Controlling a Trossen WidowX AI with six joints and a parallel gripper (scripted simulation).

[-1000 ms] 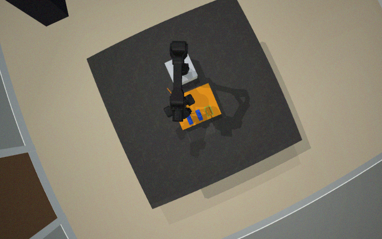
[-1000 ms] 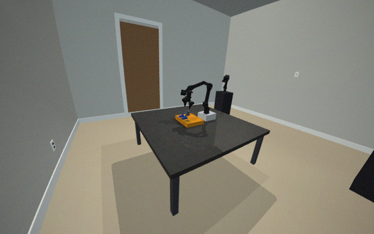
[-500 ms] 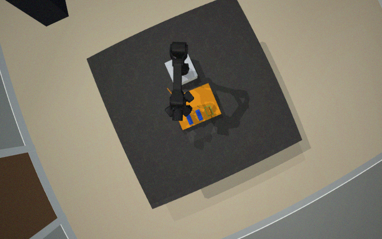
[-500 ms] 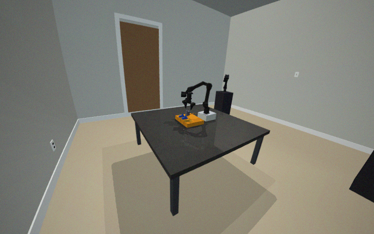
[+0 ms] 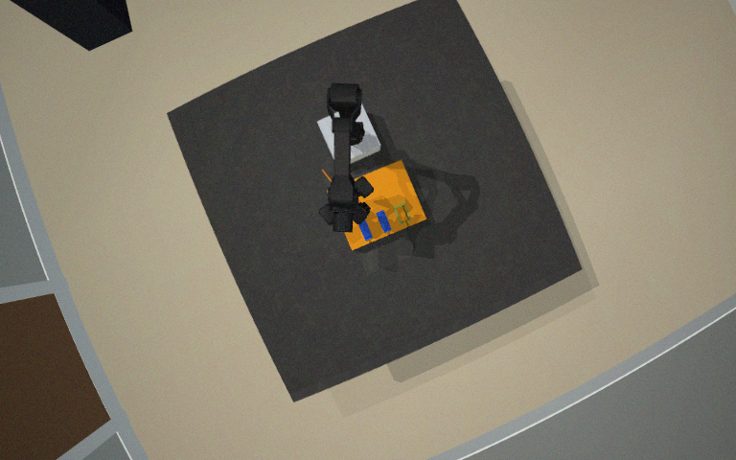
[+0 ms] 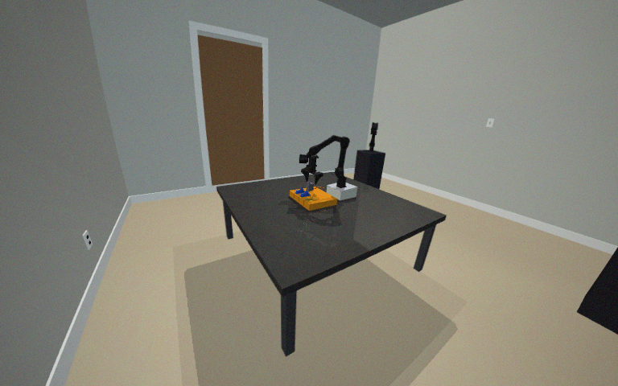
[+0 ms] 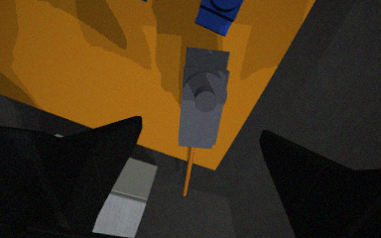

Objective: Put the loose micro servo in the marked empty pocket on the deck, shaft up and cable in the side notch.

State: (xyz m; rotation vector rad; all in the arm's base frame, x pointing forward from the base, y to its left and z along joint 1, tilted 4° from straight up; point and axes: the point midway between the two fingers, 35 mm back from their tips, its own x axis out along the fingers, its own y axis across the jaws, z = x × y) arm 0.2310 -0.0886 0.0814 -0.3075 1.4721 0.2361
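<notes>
Black blurry gripper fingers fill both lower corners of the wrist view, spread wide apart with nothing between them, and the left one hides part of the white square base block. Between them the loose grey micro servo lies on the flat orange rectangular deck near its edge, thin orange cable trailing off onto the dark table. A blue seated servo is cut off up top, and from overhead the arm covers the grey servo, with the green-outlined pocket well off to the right.
</notes>
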